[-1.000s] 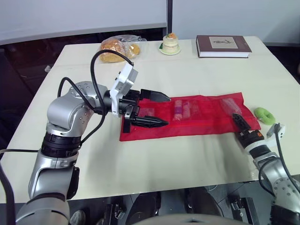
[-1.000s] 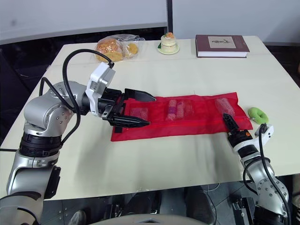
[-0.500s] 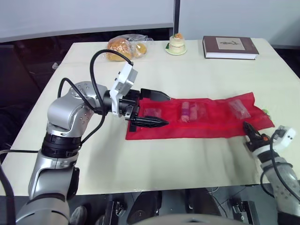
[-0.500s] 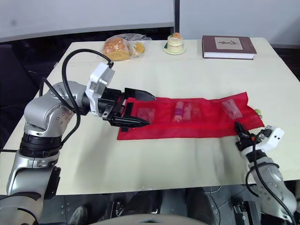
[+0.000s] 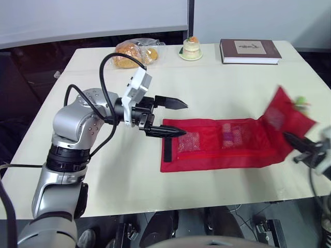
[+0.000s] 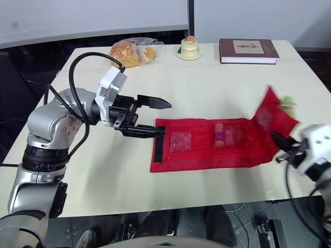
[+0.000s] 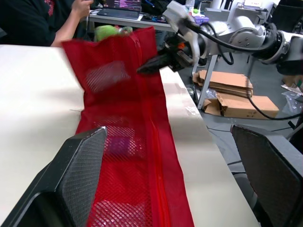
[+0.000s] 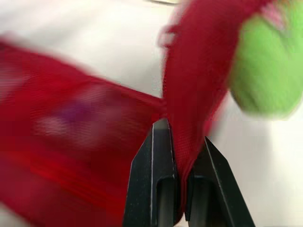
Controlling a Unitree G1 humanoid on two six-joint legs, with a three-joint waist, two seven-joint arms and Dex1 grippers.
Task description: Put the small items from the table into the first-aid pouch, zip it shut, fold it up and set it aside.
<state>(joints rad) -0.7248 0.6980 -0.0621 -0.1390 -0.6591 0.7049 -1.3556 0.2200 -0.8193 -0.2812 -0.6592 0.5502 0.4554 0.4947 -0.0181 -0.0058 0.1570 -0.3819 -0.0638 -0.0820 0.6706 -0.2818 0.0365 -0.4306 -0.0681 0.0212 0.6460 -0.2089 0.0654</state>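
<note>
- The left gripper (image 5: 184, 119) has its fingers spread wide and holds nothing. It hangs at the pouch's left end, and its near finger reaches over the pouch's far-left corner; whether it touches cannot be told.
- The right gripper (image 8: 183, 135) has its fingers pressed together on the red cloth of the pouch's right end, pinching it and holding it up off the table.
- The pouch (image 5: 217, 150) lies open and flat near the front edge of the table (image 5: 103, 170), right of centre. Its long axis runs left to right. The right end stands up as a raised flap, and a black strip (image 5: 167, 147) runs across the left end.
- The mesh pockets hold small items: a pink and purple one (image 5: 228, 135) in the middle and a pale one (image 5: 189, 140) further left. The raised flap also has a mesh pocket; what it holds is too blurred to tell.
- A green item (image 8: 267, 71) sits just beside the raised flap, outside the pouch; contact cannot be judged.
- At the far edge are a bread bag (image 5: 132, 52), a small cake (image 5: 191, 47) and a book (image 5: 250, 50), all well apart from the pouch.
</note>
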